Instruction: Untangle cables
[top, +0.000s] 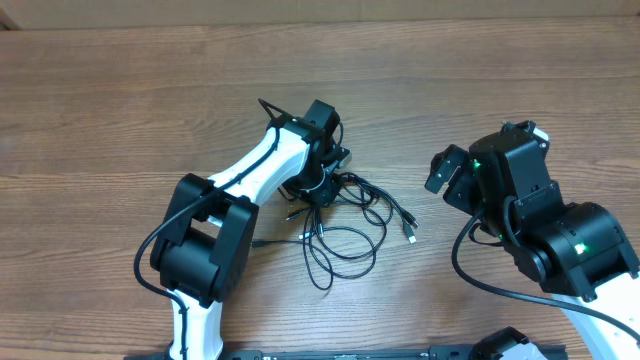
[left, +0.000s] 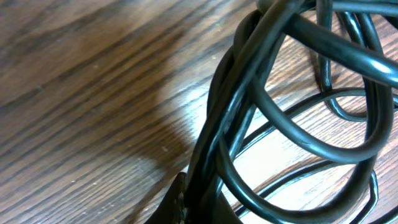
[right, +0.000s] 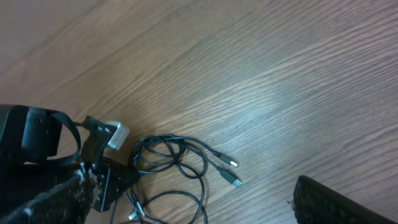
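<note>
- Lying near the middle of the wooden table (top: 120, 90): the cables (top: 352, 222), thin black cords in one loose tangle of overlapping loops.
- Spread of the tangle: the widest loops fall toward the near side. Two strands run out to the right and end in small plug connectors (top: 411, 230) that rest flat on the wood, side by side. They show in the right wrist view as two pale metal tips (right: 234, 173).
- Left gripper (top: 322, 190): down on the far left part of the tangle, its white arm reaching in from the near left.
- Left jaws: narrow, closed on a bunch of strands. In the left wrist view that bunch (left: 214, 143) runs tight together into a dark fingertip (left: 179, 200) at the bottom edge, and the loops beyond it stand clear of the table with a shadow below.
- Right gripper (top: 450, 178): well to the right of the tangle and apart from every cord, pointed toward it.
- Right jaws: spread wide with nothing between them. Both fingers show in the right wrist view, at the lower left and lower right corners.
- Right arm: dark housings with green lights, at the near right of the table.
</note>
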